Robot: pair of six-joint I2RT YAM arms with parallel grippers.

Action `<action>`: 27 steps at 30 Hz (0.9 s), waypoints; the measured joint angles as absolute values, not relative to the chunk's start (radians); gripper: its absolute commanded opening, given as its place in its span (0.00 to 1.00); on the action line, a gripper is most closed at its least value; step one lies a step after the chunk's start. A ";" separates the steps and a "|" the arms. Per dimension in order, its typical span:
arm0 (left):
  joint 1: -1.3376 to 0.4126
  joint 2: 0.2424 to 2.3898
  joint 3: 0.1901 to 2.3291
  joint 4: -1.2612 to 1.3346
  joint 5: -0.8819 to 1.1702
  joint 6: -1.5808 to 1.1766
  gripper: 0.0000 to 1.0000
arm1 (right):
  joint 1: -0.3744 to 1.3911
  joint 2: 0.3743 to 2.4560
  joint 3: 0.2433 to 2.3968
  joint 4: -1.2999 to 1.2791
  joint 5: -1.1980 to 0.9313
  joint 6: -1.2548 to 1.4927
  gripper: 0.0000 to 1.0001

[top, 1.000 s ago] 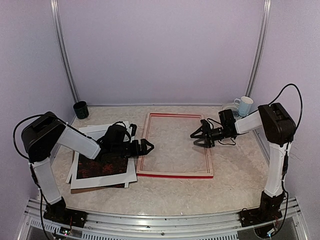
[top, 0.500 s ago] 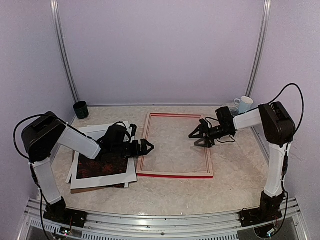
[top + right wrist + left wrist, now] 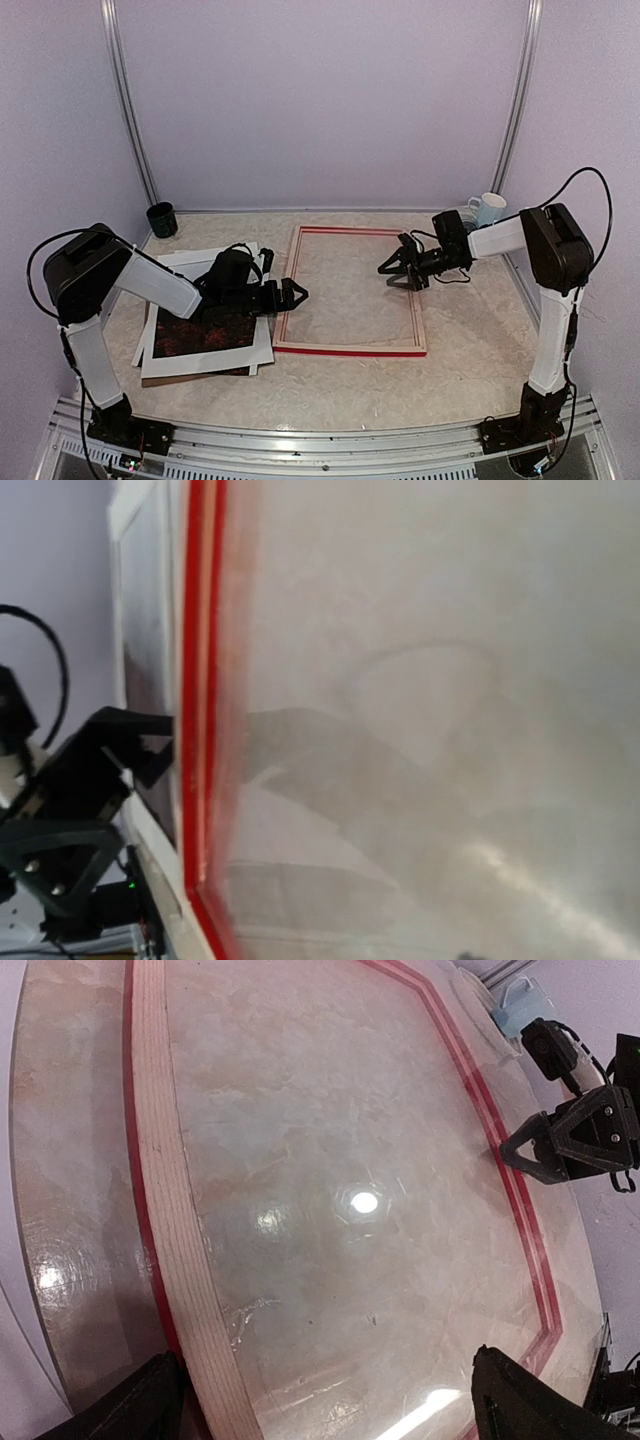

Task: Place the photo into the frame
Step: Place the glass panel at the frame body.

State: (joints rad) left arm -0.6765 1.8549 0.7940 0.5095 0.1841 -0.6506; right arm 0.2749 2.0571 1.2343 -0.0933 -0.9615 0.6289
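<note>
As it is laid flat, frame (image 3: pixel 350 350): centre.
Photo (image 3: pixel 195 336): lower left.
Left gripper (image 3: pixel 294 296): spread wide, nothing held.
Right gripper (image 3: pixel 389 275): partly spread, nothing held.

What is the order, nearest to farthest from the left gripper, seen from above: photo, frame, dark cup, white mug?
1. frame, its left rail just beside the left gripper
2. photo, lying to the near left
3. dark cup, back left corner
4. white mug, back right
</note>
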 measured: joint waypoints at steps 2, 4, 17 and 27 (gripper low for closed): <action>-0.677 1.855 0.794 0.509 0.184 -0.651 0.99 | 0.274 2.056 1.223 -0.054 -0.986 0.646 0.51; -0.676 1.855 0.794 0.509 0.183 -0.651 0.99 | 0.272 2.056 1.205 -0.008 -1.012 0.670 0.48; -0.634 1.845 0.748 0.589 0.221 -0.690 0.99 | 0.258 2.056 1.158 0.231 -1.138 0.815 0.35; -0.627 1.818 0.739 0.621 0.221 -0.692 0.99 | 0.252 2.059 1.142 0.376 -1.180 0.916 0.32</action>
State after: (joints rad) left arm -0.6270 1.8183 0.7391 0.6212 0.2214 -0.6922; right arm 0.2523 2.0594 1.1419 0.3756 -1.1797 0.9161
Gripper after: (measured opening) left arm 0.989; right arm 0.326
